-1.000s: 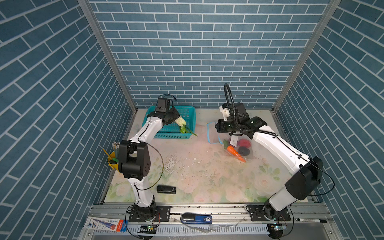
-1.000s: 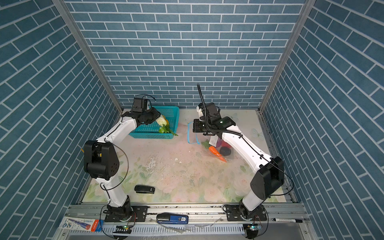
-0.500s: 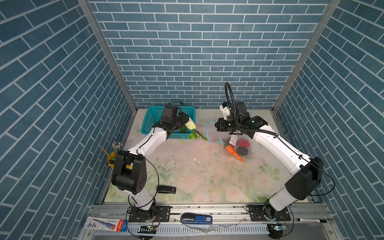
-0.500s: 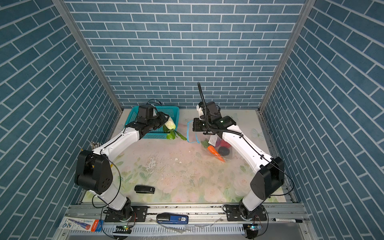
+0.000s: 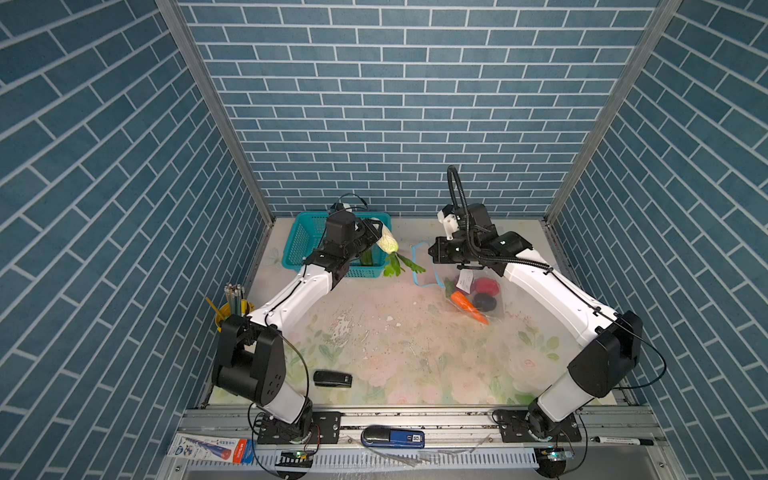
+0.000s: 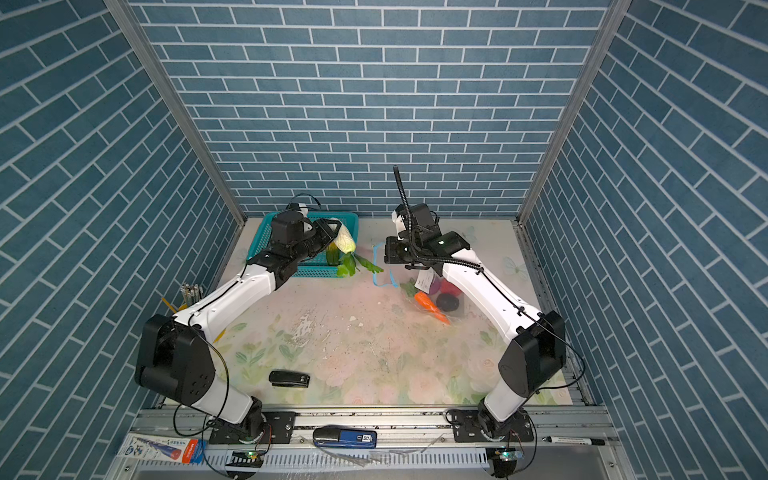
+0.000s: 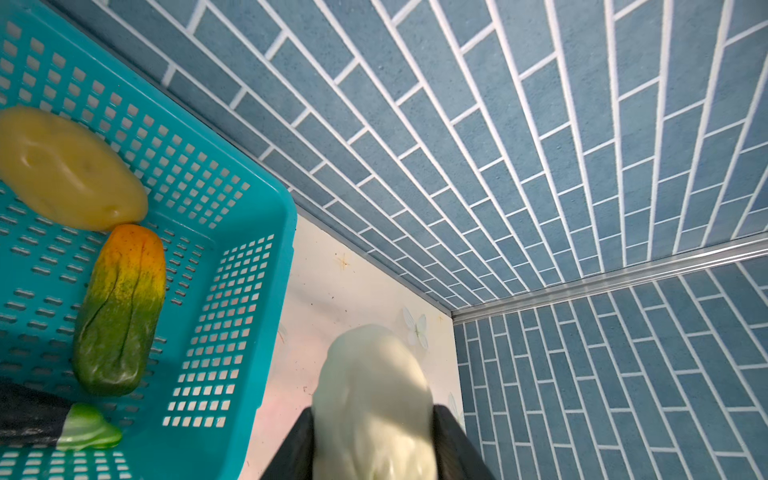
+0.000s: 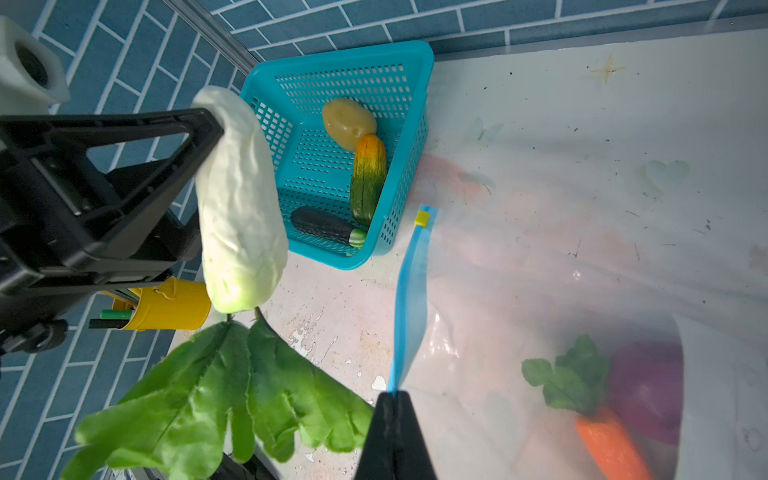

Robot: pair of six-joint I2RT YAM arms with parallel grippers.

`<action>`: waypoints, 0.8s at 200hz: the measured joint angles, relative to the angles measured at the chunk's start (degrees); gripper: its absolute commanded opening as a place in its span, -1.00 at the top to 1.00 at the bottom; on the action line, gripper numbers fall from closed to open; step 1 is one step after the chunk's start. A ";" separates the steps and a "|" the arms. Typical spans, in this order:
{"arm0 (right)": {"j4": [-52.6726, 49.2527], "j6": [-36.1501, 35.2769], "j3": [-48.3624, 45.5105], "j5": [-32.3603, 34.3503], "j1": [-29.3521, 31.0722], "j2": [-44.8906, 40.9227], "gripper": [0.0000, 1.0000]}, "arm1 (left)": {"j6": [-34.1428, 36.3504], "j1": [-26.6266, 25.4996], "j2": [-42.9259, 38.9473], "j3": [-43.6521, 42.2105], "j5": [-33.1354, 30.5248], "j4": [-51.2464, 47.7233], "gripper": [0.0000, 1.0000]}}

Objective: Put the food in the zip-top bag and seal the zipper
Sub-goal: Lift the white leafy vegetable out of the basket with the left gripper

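Left white-and-black arm (image 5: 291, 295) stretched forward, forearm angled up, wrist high. Left black parallel gripper (image 5: 377, 235) half-spread, jaws clamped on both sides of pale white toy cabbage (image 7: 370, 395). Right white-and-black arm (image 5: 548, 286) reaches forward and inward. Right black gripper (image 8: 392, 409) pinched fully together on light blue zipper strip (image 8: 411, 291).

White arms (image 5: 293, 297) with black joints (image 5: 249, 361) and black cables (image 5: 457, 195).

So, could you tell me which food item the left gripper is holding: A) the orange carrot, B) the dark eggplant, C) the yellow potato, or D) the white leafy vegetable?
D: the left gripper clamps the white leafy vegetable; the carrot lies in the zip-top bag, the potato and eggplant in the basket.
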 measured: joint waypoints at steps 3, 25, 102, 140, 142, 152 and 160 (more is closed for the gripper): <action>0.00 0.00 0.00 -0.02 0.00 0.02 1.00 | 0.02 -0.13 0.00 -0.04 -0.20 0.13 0.24; 0.00 0.02 0.00 -0.26 0.00 0.11 1.00 | 0.52 -1.33 0.00 -0.52 -1.68 1.40 0.24; 0.00 1.03 0.02 -0.37 0.00 0.11 1.00 | 3.13 -6.19 0.11 -5.90 -9.68 13.20 0.30; -0.68 1.03 1.36 -0.37 0.00 0.11 1.00 | 6.21 -8.24 0.50 -8.26 -15.56 20.68 0.39; -0.72 1.03 1.44 -0.37 0.00 0.11 1.00 | 6.36 -8.33 0.52 -8.41 -15.78 21.07 0.39; -0.74 1.03 1.64 -0.35 0.00 0.11 1.00 | 7.58 -8.92 0.70 -9.53 -18.01 24.52 0.40; -0.74 1.03 1.70 -0.35 0.00 0.11 1.00 | 8.94 -9.70 0.96 -10.49 -19.78 27.23 0.41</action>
